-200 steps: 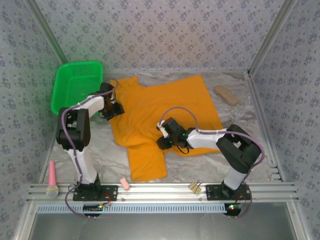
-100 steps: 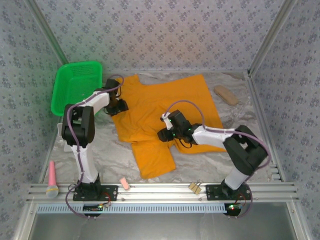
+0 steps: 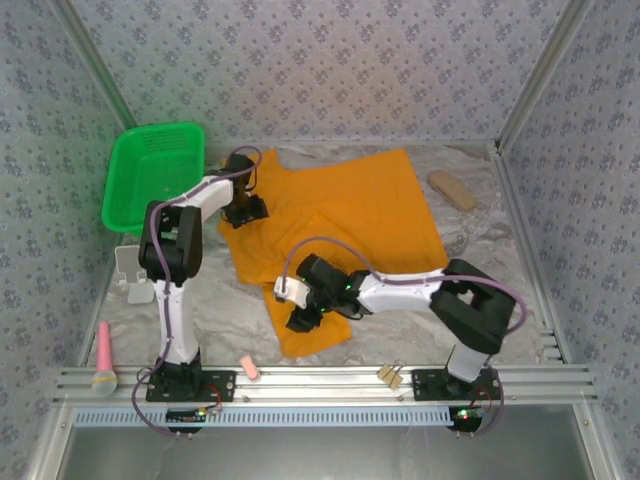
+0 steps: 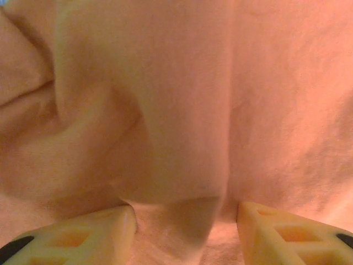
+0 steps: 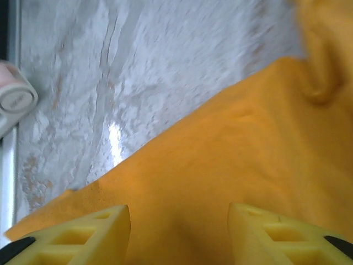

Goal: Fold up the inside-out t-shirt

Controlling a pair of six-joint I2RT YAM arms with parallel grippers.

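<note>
Orange-yellow soft cotton t-shirt (image 3: 350,210) lies spread on grey marbled table (image 3: 220,300), near green plastic basket (image 3: 150,170). Left gripper (image 3: 245,212) on shirt's left edge, fingers (image 4: 83,237) spread, cloth bump between. Right gripper (image 3: 298,320) over near sleeve, fingers (image 5: 83,234) spread, nothing pinched.

Orange-yellow t-shirt (image 3: 340,210), green basket (image 3: 150,170), grey marbled table (image 3: 480,240).

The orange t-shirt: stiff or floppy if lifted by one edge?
Likely floppy: the t-shirt lies in soft folds on the table, so it should drape. Pushed, it would probably bunch rather than slide, as its creased lower part suggests.
</note>
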